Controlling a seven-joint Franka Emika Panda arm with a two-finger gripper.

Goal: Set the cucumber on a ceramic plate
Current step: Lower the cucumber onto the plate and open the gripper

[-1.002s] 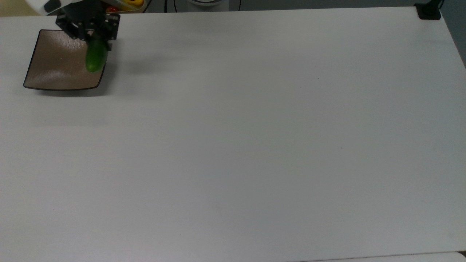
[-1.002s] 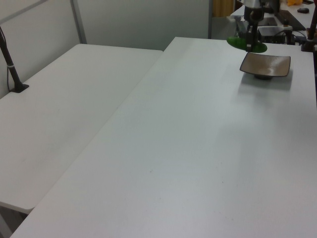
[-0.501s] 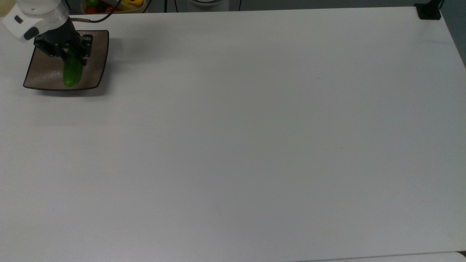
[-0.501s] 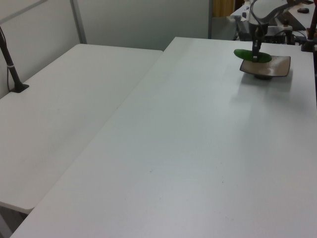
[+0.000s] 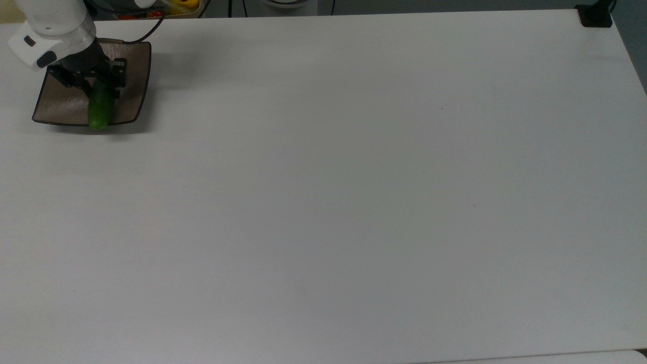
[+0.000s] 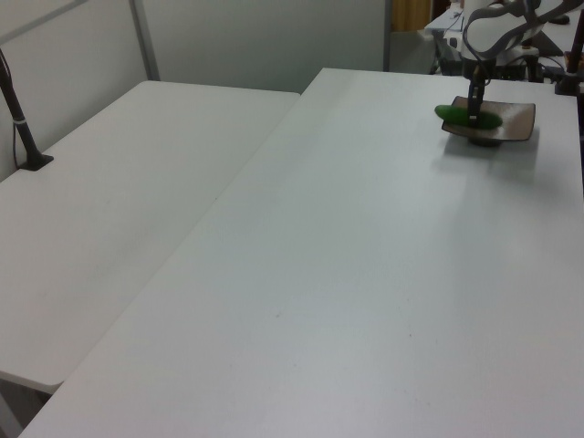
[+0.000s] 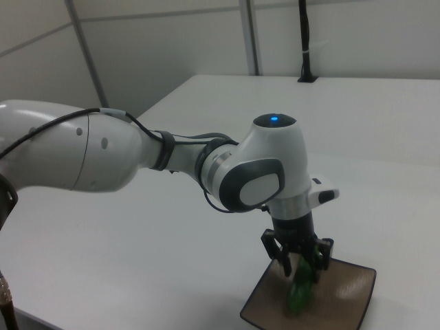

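One stubby glossy green cucumber (image 5: 100,108) in the hand's (image 5: 94,85) closed grip, over the taupe plate (image 5: 60,106)

Black two-finger gripper (image 5: 96,86) lower than a second ago, shifted from the square taupe-brown ceramic plate's (image 5: 132,96) edge to over its middle — stubby dark green cucumber (image 5: 100,108) now down at the dish.

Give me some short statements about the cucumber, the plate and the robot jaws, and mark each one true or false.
1. The gripper has its jaws shut on the cucumber. True.
2. The cucumber lies on the white table, far from the plate. False: it is over the square brown plate.
3. In the top view, the plate sits near the table's upper left corner. True.
4. The cucumber is yellow. False: it is dark green.
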